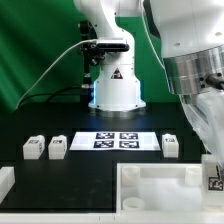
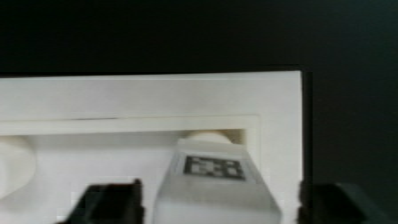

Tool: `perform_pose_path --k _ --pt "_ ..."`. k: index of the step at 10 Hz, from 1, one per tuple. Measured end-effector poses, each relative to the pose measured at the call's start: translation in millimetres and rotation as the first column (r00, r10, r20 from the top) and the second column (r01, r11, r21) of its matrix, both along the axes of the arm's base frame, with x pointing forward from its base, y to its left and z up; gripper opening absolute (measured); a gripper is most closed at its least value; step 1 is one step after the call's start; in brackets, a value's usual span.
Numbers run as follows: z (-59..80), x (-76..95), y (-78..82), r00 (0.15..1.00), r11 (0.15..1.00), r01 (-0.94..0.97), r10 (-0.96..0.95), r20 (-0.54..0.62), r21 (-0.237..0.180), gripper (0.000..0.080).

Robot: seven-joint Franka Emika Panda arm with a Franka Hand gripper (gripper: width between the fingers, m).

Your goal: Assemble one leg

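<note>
My gripper [image 1: 211, 168] is low at the exterior view's right, over the right end of the large white tray-like body [image 1: 150, 188]. It is open around one white leg [image 1: 214, 181] whose square tag faces the camera. In the wrist view the leg [image 2: 215, 175] stands between the two dark fingers [image 2: 111, 205] of the gripper [image 2: 222, 206], over an inner corner of the body [image 2: 160, 100]. Its far end points at a small rounded boss [image 2: 208, 136] in that corner. Three more legs rest on the black table: two at the left [image 1: 34, 147] [image 1: 57, 148], one at the right [image 1: 170, 146].
The marker board [image 1: 118, 141] lies flat in the middle of the table, in front of the robot's base [image 1: 116, 90]. A white part [image 1: 5, 183] shows at the exterior view's lower left edge. A green wall stands behind.
</note>
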State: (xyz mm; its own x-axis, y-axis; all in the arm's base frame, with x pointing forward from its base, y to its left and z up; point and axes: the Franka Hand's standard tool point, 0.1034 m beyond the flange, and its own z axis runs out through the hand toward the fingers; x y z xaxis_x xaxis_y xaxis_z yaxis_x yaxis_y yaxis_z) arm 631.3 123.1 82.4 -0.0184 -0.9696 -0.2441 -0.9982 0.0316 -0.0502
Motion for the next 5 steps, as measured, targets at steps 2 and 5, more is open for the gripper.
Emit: perform_pose_path --k 2,5 --pt "-1.3 -0.6 -2.8 0.956 0.958 -0.285 0.287 0.067 -0.035 0.0609" --pt "2.2 0.4 2.0 0.665 0.671 -0.728 0.741 0.089 -0.141 0.0647"
